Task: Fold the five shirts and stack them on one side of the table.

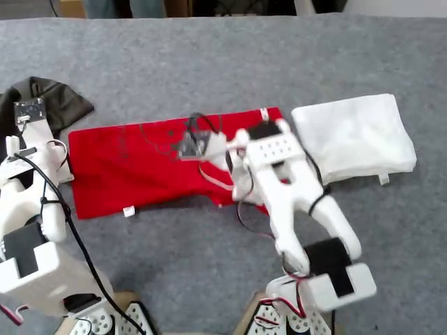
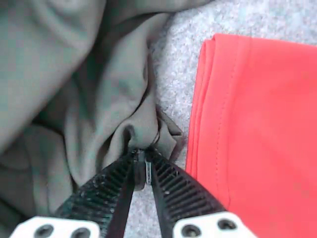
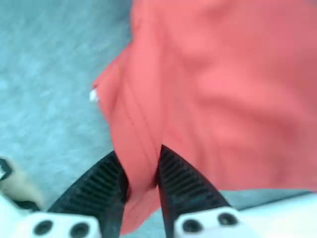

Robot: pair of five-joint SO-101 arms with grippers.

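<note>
Pinching the red shirt (image 3: 223,74), presumably for folding, right gripper (image 3: 141,171); left gripper (image 2: 146,163) nips the olive shirt (image 2: 59,74) by the desk's (image 1: 209,56) left edge.

Both arms are white moulded plastic: the left arm (image 1: 31,269) and the right arm (image 1: 293,192) carry boxy black motor blocks (image 1: 330,259) at their joints. A thin black cable (image 1: 66,223) runs along the left one. Thin dark wires (image 1: 244,216) loop off the right one, whose wrist plate (image 1: 274,148) is dotted with small holes. The left gripper (image 2: 144,166) and right gripper (image 3: 141,171) have black, ribbed, tapering fingers (image 2: 111,186) on white bases with dark screw holes (image 2: 44,230).
</note>
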